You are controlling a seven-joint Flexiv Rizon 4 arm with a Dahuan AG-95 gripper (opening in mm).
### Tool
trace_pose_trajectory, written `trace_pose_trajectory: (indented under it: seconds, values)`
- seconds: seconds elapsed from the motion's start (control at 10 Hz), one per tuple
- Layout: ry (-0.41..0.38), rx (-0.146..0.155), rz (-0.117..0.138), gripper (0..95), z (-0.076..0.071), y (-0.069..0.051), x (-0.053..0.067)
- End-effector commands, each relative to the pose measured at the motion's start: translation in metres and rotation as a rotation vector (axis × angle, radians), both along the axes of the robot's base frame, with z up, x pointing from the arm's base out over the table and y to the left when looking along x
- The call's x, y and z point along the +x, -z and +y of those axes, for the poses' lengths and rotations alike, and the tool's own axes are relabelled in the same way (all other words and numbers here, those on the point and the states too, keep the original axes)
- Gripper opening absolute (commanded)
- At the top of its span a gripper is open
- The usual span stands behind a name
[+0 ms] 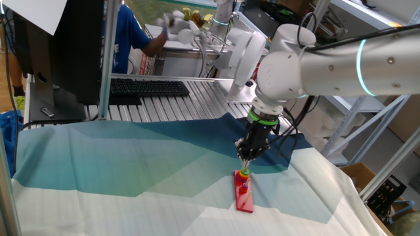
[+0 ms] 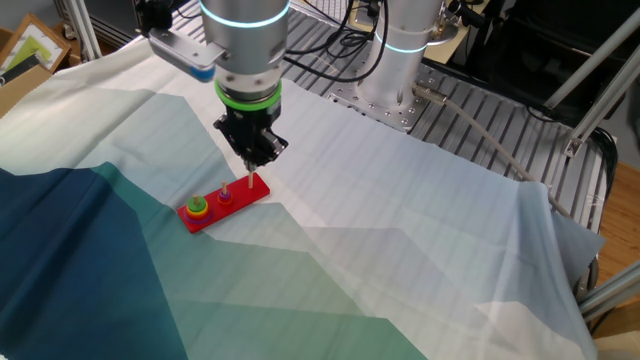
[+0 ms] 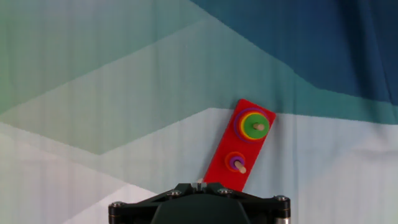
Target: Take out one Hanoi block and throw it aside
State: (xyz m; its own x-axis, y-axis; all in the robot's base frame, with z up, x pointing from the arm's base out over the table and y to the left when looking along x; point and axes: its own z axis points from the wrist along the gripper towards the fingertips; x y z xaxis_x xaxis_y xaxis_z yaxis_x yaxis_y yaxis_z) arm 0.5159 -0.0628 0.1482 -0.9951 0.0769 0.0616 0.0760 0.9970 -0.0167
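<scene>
Looking at the Hanoi block (image 3: 254,127): the green ring sits on the stack on the end peg of the red base board (image 3: 222,163), right of centre in the hand view, with a yellow ring (image 3: 250,134) and purple and red rings around it. In the other fixed view we see the same stack (image 2: 199,206) at lower left of centre, on the left end of the board (image 2: 237,199). In one fixed view it (image 1: 244,173) is at the board's upper end, just below centre-right.

Middle peg carries a small purple ring (image 3: 236,162). Third peg, nearest the hand camera, is hidden under the housing in the hand view; bare in the other fixed view.

Our gripper (image 2: 253,152) hangs over the right end of the board in the other fixed view, apart from the green ring. In one fixed view the gripper (image 1: 248,155) appears just above the stack. Fingers not visible in the hand view, but closed together in the other fixed view. Nothing seen held.

Board lies on a blue-green patterned cloth (image 1: 131,164) over the table. Keyboard (image 1: 147,86) at upper left of one fixed view.
</scene>
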Motion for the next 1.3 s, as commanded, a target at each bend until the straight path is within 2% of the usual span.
trace_pose_trajectory:
  seconds: [0.1, 0.2, 0.3, 0.4, 0.8, 1.1, 1.3]
  values:
    - [0.198, -0.020, -0.003, 0.0, 0.000, 0.000, 0.000]
    - [0.278, -0.045, 0.005, 0.0, 0.000, 0.000, 0.000]
    - [0.311, -0.061, 0.009, 0.0, 0.000, 0.000, 0.000]
    - [0.318, -0.060, 0.012, 0.0, 0.000, 0.000, 0.000]
    - [0.268, -0.058, 0.010, 0.0, 0.000, 0.000, 0.000]
    - [0.168, -0.066, 0.012, 0.0, -0.010, -0.003, 0.014]
    - [0.100, -0.058, -0.007, 0.0, -0.028, 0.007, 0.026]
